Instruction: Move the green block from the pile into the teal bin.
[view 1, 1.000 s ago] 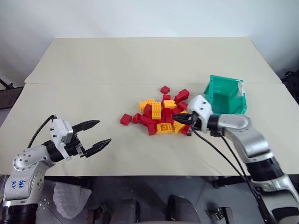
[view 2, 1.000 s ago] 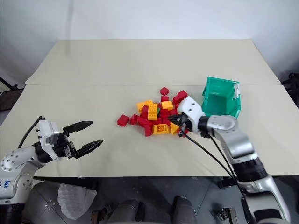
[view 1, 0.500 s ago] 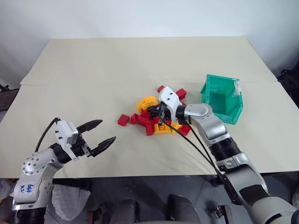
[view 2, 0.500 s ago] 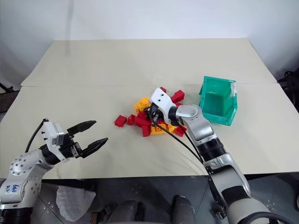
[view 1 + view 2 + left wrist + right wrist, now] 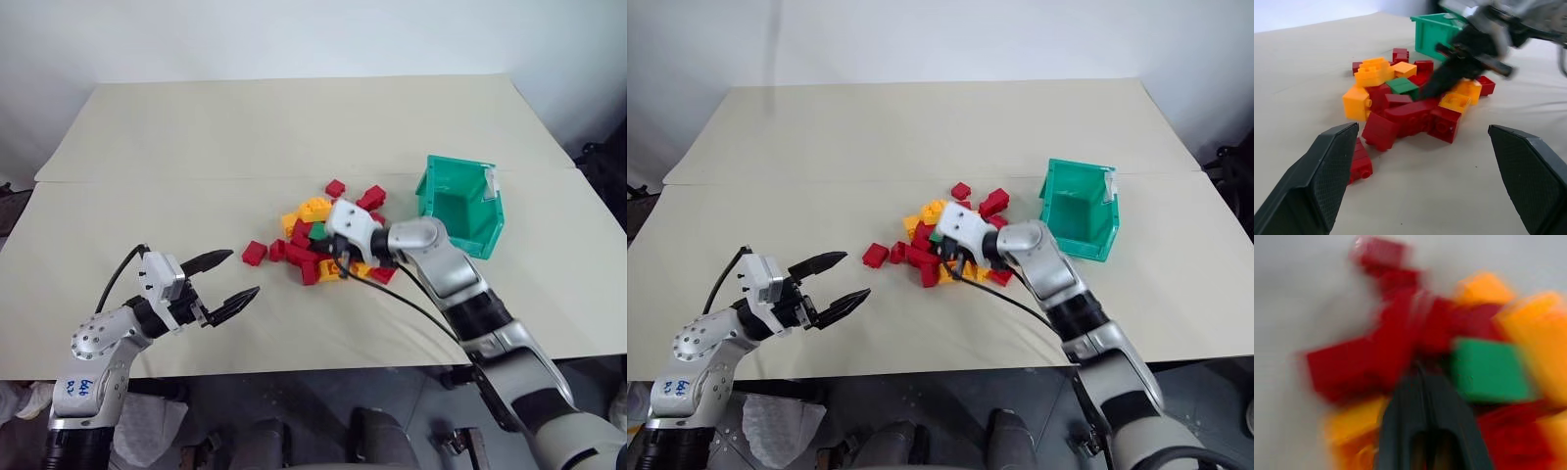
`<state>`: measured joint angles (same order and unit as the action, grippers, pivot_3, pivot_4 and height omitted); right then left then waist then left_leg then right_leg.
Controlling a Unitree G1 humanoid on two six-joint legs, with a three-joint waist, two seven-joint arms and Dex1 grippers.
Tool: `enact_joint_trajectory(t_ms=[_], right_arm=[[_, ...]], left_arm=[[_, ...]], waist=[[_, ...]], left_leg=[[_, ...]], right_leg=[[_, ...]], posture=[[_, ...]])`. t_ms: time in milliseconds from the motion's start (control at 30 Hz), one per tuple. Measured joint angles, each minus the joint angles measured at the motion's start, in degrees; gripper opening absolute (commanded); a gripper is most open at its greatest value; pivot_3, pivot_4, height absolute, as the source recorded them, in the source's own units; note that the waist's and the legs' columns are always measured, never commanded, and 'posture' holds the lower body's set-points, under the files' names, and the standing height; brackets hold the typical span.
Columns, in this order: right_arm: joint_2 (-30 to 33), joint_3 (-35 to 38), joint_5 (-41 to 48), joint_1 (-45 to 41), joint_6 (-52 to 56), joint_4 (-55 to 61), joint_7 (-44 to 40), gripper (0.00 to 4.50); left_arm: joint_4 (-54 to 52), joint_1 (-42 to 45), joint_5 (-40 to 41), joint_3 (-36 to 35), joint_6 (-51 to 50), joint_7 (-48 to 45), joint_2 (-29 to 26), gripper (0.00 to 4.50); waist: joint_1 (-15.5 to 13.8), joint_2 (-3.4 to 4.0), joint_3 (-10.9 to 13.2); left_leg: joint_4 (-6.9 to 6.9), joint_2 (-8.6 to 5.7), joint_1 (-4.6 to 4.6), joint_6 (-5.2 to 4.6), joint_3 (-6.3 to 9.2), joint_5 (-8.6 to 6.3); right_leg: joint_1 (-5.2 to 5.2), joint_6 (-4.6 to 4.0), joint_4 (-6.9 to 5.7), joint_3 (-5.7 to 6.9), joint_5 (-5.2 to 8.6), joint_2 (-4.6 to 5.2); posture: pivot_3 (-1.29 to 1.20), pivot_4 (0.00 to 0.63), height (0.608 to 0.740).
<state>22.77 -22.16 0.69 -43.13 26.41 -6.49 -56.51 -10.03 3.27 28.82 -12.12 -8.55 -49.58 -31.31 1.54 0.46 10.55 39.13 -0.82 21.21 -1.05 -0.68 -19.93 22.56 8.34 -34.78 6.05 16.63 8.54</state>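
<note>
The left gripper (image 5: 233, 277) is held roughly level near the table's front edge, its 2 black fingers spread wide apart (nothing between them). The right arm reaches across toward the left, its gripper (image 5: 952, 266) angled downward with both fingers pressed together.

One green block (image 5: 1403, 85). One teal bin (image 5: 460, 204). One pile (image 5: 318, 238) of red and yellow-orange bricks, exact count unclear, overlapping; red outnumber yellow-orange. One red brick (image 5: 255, 254) apart from pile. Two tools: left tool (image 5: 222, 281), right tool (image 5: 1432, 88).
</note>
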Motion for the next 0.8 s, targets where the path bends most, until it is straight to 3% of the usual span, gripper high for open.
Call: enact_joint_trajectory(t_ms=[233, 567, 733, 800], right_arm=[[0.1, 2.9, 1.1, 1.3, 2.4, 1.2, 2.1, 0.04], [-2.2, 6.6, -1.0, -4.7, -1.4, -11.9, 9.6, 0.04], [-2.7, 8.0, 3.6, -3.7, 2.5, -6.8, 6.3, 0.04], [-2.4, 9.5, 6.4, -3.8, 6.1, -3.5, 4.8, 0.40]], left_arm=[[1.3, 1.2, -0.1, 0.2, 0.7, -0.5, 0.0, 4.50], [1.6, 1.6, -0.1, 0.2, 1.0, -0.4, 0.0, 4.50], [1.5, 1.6, -0.1, 0.2, 1.0, -0.1, 0.0, 4.50], [1.5, 1.5, -0.1, 0.2, 1.0, 0.0, 0.0, 4.50]], waist=[[-0.1, 0.00, 0.0], [0.1, 0.00, 0.0], [0.0, 0.00, 0.0], [-0.1, 0.00, 0.0]], left_leg=[[0.02, -0.02, 0.00, 0.00, 0.00, 0.00], [-0.02, 0.00, 0.01, 0.01, -0.01, 0.00], [-0.02, 0.01, 0.03, 0.01, 0.01, 0.01], [-0.01, 0.00, 0.03, 0.01, 0.01, 0.01]], right_leg=[[0.00, 0.00, 0.00, -0.02, 0.00, 0.02], [0.04, 0.00, 0.00, -0.01, 0.00, 0.00], [0.03, 0.00, 0.01, 0.00, 0.00, 0.00], [0.02, 0.00, 0.01, 0.00, 0.00, 0.01]], posture=[[0.00, 0.150, 0.740], [0.00, 0.150, 0.740], [0.00, 0.150, 0.740], [0.00, 0.150, 0.740]])
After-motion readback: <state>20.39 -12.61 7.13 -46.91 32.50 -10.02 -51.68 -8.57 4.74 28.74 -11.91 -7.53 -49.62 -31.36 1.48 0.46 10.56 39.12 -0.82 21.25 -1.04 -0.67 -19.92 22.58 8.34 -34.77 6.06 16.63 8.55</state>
